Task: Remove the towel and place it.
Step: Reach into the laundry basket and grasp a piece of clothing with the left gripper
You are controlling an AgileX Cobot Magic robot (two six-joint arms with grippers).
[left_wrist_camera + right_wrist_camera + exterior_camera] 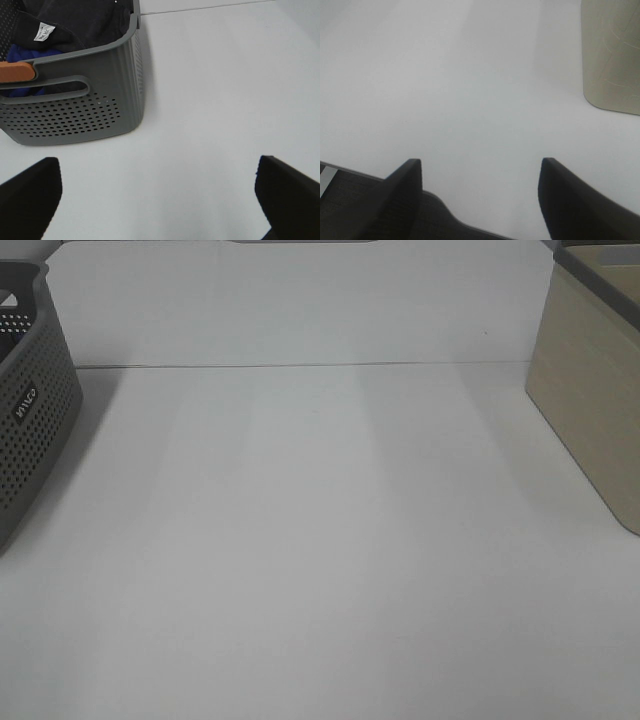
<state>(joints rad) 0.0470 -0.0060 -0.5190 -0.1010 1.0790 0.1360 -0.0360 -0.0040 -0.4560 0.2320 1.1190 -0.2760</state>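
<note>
Only visible in the left wrist view: dark towel (75, 20) with white tag (43, 31), bunched inside the grey perforated basket (75, 115) next to something blue (20, 54). Well apart from the left end effector (157, 195), spread wide and empty. Right end effector (480, 195) released too, over the bench (445, 90) near the beige bin (610, 55).

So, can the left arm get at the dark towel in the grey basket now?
Probably yes. The left gripper is open and empty, and the towel lies uncovered in the open-topped grey basket. Only the basket's near wall stands between them, so the arm must go over it.
</note>
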